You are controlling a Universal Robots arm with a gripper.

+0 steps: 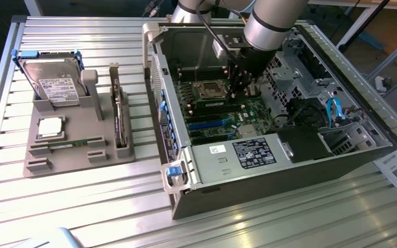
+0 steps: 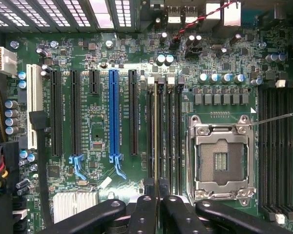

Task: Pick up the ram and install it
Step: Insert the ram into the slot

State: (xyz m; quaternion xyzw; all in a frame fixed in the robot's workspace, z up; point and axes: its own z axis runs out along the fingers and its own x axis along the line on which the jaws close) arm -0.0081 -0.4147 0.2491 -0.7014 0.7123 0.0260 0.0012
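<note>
The ram (image 2: 156, 131) is seen edge-on in the wrist view as a thin pale line along one of the black memory slots (image 2: 168, 131) beside the empty processor socket (image 2: 219, 161). My gripper (image 2: 156, 197) is shut on its near end, with the dark fingers (image 2: 142, 212) pressed against both sides of the stick. Whether the stick is seated in the slot or just above it, I cannot tell. In the exterior view the gripper (image 1: 242, 88) reaches down inside the open computer case (image 1: 184, 175), over the motherboard (image 1: 219, 111).
A grey holder (image 1: 98, 132) on the exterior view's left carries a hard drive (image 1: 54, 82), a square silver processor chip (image 1: 50, 126) and an upright dark card (image 1: 119, 119). Case walls, a drive cage (image 1: 288, 72), blue cable (image 1: 333, 111) and power supply (image 1: 254, 152) surround the board.
</note>
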